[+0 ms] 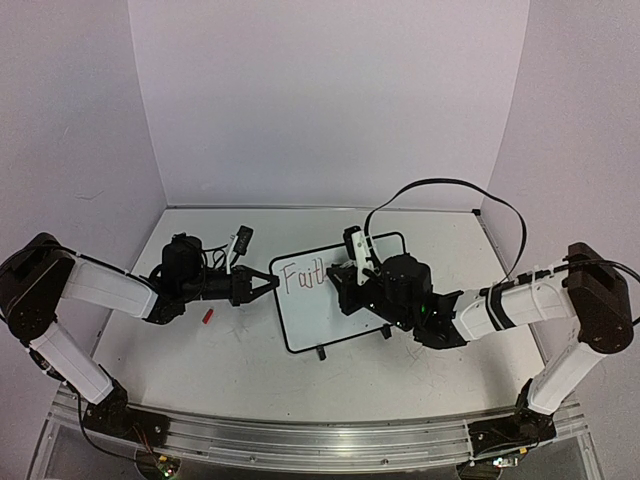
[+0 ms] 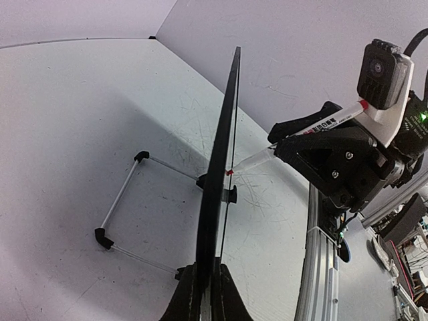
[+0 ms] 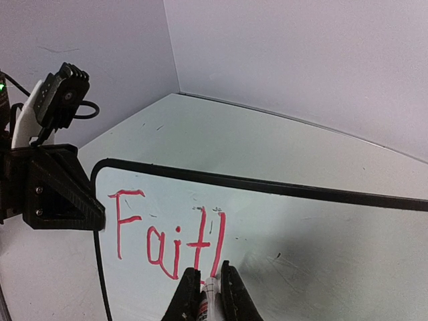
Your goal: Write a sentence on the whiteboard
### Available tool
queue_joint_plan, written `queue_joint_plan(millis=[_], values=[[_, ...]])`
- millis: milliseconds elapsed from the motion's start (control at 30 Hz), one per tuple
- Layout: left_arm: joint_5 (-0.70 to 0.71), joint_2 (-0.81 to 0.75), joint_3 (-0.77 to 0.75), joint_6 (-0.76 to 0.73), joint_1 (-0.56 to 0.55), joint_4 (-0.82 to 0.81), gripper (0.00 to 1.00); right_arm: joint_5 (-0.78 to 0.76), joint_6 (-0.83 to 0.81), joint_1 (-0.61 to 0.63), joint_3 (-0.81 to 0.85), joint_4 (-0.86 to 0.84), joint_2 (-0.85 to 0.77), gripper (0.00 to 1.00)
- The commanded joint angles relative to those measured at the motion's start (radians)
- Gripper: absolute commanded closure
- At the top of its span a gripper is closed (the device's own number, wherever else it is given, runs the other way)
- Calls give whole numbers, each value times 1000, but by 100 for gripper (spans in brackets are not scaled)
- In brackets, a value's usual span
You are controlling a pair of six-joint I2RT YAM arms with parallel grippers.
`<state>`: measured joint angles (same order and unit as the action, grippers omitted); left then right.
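Whiteboard (image 1: 325,318) propped mid-counter (image 1: 240,340). Left tool (image 1: 262,284) is clamped on the board's left edge, probably to steady it against pen pressure. Right tool (image 3: 208,274) is closed on a marker (image 3: 206,304), its tip at the board beside red lettering (image 3: 167,234) reading "Fait" — apparently mid-word.

Bright, even light (only soft shadows); wrist views warp near edges.

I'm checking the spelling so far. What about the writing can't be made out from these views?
- Top view: the right gripper covers the word's end on the whiteboard.
- Left wrist view: the whiteboard is edge-on, its face hidden.
- Right wrist view: the marker tip hides the last stroke's lower end; the bottom edge cuts its barrel.
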<state>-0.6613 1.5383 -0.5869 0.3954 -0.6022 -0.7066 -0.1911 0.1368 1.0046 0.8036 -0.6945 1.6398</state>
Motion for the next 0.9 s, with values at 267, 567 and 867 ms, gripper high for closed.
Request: queue_joint_plan(millis=[267, 567, 867], values=[[-12, -32, -25, -20, -3, -20, 100, -66, -20, -9, 50, 0, -5, 100], [-8, -40, -17, -21, -2, -20, 100, -76, -33, -23, 82, -4, 7, 100], [-7, -42, -14, -23, -3, -18, 100, -127, -25, -27, 77, -3, -4, 100]])
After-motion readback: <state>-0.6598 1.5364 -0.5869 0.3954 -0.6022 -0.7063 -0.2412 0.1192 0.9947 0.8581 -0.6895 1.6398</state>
